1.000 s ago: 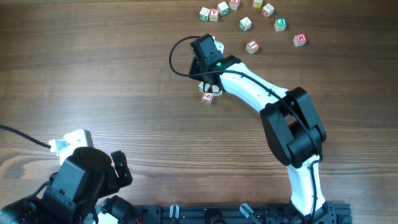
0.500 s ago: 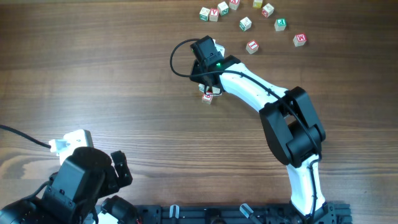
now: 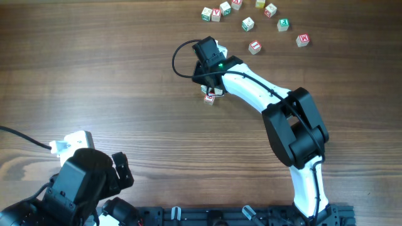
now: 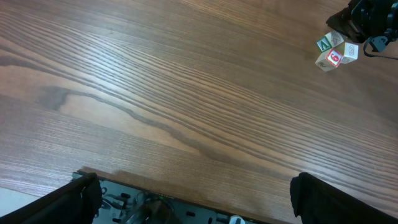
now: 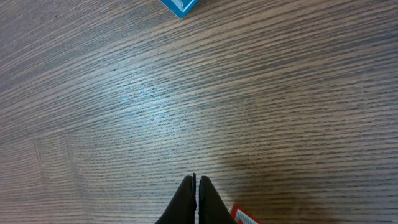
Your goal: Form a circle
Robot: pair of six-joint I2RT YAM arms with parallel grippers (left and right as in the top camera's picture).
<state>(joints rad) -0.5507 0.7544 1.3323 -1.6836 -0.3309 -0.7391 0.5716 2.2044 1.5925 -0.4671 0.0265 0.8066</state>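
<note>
No circle shows on the table. A tight clump of three whitish letter cubes with red and green marks lies near the middle. My right gripper is shut and empty, tips low over the wood right beside the clump. One red-marked cube peeks in at its right. The arm hides part of the clump from above. My left gripper is open and empty, hanging over the table's near edge, far from the cubes.
Several loose letter cubes are scattered along the far edge, the nearest just beyond the right wrist. A black cable loops left of that wrist. A blue-edged thing shows ahead of the right gripper. My left arm fills the near-left corner.
The right gripper has shifted slightly over the clump and covers a little more of it. The left arm has not moved.
</note>
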